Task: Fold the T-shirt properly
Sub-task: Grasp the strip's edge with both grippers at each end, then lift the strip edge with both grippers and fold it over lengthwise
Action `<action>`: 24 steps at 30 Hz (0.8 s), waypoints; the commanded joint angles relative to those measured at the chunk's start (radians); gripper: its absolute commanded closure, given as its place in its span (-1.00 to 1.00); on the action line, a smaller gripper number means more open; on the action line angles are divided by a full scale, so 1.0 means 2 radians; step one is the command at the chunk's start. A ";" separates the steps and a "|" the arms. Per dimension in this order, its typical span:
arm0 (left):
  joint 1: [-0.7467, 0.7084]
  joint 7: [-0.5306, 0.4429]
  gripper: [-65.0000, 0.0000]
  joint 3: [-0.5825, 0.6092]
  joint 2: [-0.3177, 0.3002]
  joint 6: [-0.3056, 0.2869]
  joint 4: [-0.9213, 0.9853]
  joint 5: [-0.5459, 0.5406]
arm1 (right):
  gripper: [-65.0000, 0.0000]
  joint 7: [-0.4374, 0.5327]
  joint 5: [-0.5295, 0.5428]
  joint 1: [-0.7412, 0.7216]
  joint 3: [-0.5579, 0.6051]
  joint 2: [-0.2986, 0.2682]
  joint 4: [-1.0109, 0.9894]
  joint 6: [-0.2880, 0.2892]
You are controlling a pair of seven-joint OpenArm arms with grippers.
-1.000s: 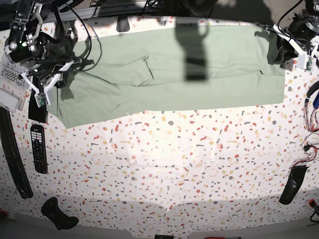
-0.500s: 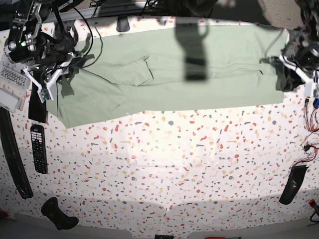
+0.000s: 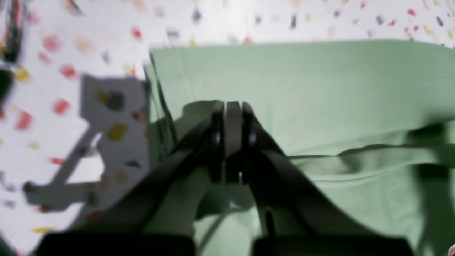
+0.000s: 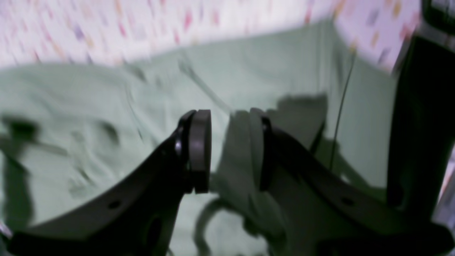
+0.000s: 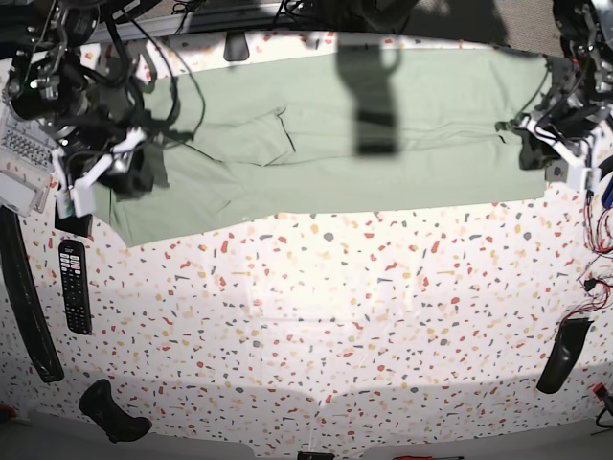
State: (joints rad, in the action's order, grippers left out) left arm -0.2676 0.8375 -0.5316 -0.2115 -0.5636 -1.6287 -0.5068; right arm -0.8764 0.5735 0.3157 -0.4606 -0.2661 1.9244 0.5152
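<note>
- The T-shirt (image 5: 364,134) lies spread in a long band across the far part of the speckled tabletop (image 5: 316,316), folded lengthwise, with a sleeve flap showing on top near its middle-left
- My left fingers (image 3: 233,113) are pressed together, and the T-shirt (image 3: 320,89) lies flat well below their tips; the view is blurred, but no cloth looks pinched between them
- In the base view my left hand (image 5: 546,144) sits over the shirt's end at that view's right edge
- My right fingers (image 4: 227,149) stand apart with a gap between the pads; the green cloth lies well below them, and nothing is held
- My right hand (image 5: 120,172) hangs over the shirt's other end, near its front corner
- A black remote (image 5: 74,286) lies on the tabletop just in front of that corner, clear of the cloth
- A dark curved strip (image 5: 24,297) lies beside the remote, along the tabletop's edge
</note>
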 commanded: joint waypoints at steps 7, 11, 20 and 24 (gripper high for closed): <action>-0.003 -0.029 1.00 0.018 -0.007 -0.002 0.015 0.019 | 0.45 0.015 0.001 -0.066 0.000 0.014 -0.007 0.001; -0.003 -0.032 1.00 0.018 -0.007 0.010 0.044 0.035 | 0.45 0.016 -0.037 -0.080 0.021 0.038 -0.064 0.005; 0.005 -0.025 1.00 0.018 -0.007 0.009 0.125 0.037 | 0.45 0.053 -0.133 -0.086 0.113 0.047 -0.165 -0.003; 0.025 -0.020 1.00 0.019 -0.007 0.009 0.163 0.059 | 0.45 0.059 -0.145 -0.092 0.146 0.047 -0.219 -0.023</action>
State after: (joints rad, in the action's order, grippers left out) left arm -0.2039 0.6941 -0.4999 -0.2222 -0.6033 -1.3205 -0.5156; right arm -0.7200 0.2893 0.1307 -0.1699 -0.1669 1.4849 0.4763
